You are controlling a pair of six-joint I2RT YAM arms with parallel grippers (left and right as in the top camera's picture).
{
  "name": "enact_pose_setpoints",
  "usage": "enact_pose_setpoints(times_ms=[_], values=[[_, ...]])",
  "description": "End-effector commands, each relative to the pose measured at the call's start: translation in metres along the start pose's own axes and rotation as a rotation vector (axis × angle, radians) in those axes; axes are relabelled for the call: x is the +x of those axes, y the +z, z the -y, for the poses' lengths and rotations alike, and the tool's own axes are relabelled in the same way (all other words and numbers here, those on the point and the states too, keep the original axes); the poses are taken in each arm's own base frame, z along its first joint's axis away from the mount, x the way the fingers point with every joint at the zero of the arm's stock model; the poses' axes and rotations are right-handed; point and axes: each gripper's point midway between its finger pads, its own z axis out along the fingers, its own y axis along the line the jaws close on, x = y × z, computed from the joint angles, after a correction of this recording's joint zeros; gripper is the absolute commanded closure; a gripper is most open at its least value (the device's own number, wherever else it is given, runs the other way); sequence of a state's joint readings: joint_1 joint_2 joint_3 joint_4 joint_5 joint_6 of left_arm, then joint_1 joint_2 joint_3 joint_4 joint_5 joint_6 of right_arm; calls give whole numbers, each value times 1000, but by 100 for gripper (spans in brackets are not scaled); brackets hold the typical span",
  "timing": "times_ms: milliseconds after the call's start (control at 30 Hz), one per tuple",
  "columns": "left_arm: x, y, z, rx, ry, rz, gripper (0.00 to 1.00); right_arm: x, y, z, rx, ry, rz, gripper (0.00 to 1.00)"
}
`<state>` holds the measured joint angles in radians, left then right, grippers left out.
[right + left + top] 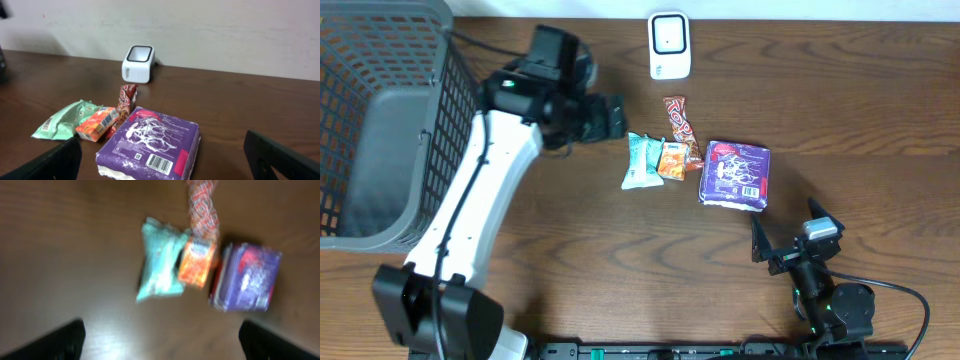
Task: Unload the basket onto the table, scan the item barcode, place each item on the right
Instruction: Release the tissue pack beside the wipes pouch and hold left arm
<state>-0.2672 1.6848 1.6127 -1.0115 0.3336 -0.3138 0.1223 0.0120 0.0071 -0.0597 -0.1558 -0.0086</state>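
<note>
A white barcode scanner (pixel 669 45) (pixel 138 63) stands at the table's far edge. In front of it lie a red-brown bar (pixel 678 118) (pixel 202 207), a teal packet (pixel 642 160) (pixel 160 262), an orange packet (pixel 672 160) (pixel 197 262) and a purple pack (pixel 735 173) (pixel 150 142) whose barcode (pixel 161 163) faces up. My left gripper (pixel 615 117) (pixel 162 345) hangs open and empty just left of the packets. My right gripper (pixel 788 232) (pixel 165 165) is open and empty too, well above the table in front of the purple pack.
A grey mesh basket (pixel 380 120) fills the left end of the table. The left arm (pixel 480 190) stretches from the near edge towards the packets. Bare wood lies to the right of the purple pack, and a pale wall (pixel 200 30) rises behind the scanner.
</note>
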Motion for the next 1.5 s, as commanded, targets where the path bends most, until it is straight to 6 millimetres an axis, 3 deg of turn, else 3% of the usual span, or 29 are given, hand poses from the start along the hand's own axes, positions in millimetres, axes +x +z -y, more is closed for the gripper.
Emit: enact_pose_setpoints(times_ms=[0, 167, 333, 667, 867, 1467], values=[[21, -10, -23, -56, -59, -87, 2, 0, 0, 1, 5, 7, 1, 1], [56, -18, -48, -174, -109, -223, 2, 0, 0, 1, 5, 8, 1, 1], [71, -22, -62, -254, -118, -275, 2, 0, 0, 1, 5, 8, 1, 1], [70, -21, -63, -253, -117, -272, 2, 0, 0, 1, 5, 8, 1, 1], [59, -17, -60, -235, -106, -224, 2, 0, 0, 1, 5, 7, 1, 1], [59, -17, -60, -236, -106, -224, 2, 0, 0, 1, 5, 8, 1, 1]])
